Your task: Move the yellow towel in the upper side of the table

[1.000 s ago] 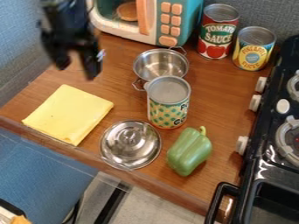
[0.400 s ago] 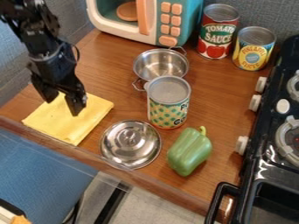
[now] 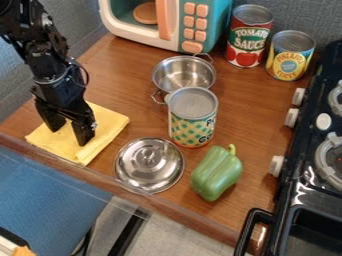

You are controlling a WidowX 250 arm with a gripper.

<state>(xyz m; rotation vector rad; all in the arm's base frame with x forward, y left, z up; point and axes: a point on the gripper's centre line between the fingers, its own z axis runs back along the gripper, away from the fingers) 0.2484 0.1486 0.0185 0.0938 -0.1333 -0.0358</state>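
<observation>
The gripper [image 3: 69, 136] is over the middle of the yellow towel [image 3: 105, 131], pointing down, its two fingers spread apart. Folded into a flat square, the towel lies at the left of the wooden table, close to the front edge. The fingertips look to be at or just above the cloth; whether they touch it I cannot tell. The gripper hides part of the towel's middle and upper left.
A metal lid [image 3: 149, 165] lies right of the towel, with a green pepper [image 3: 216, 173] to the right of the lid. A patterned can [image 3: 192, 120] stands before a metal pot [image 3: 184, 75]. Toy microwave [image 3: 180, 25], tomato can [image 3: 248, 37] and pineapple can [image 3: 290, 56] line the back; a stove [image 3: 300, 195] is right.
The gripper has come down from the upper left onto the towel's area, lowering a little more since the middle frame. The towel and the other objects have stayed in place.
</observation>
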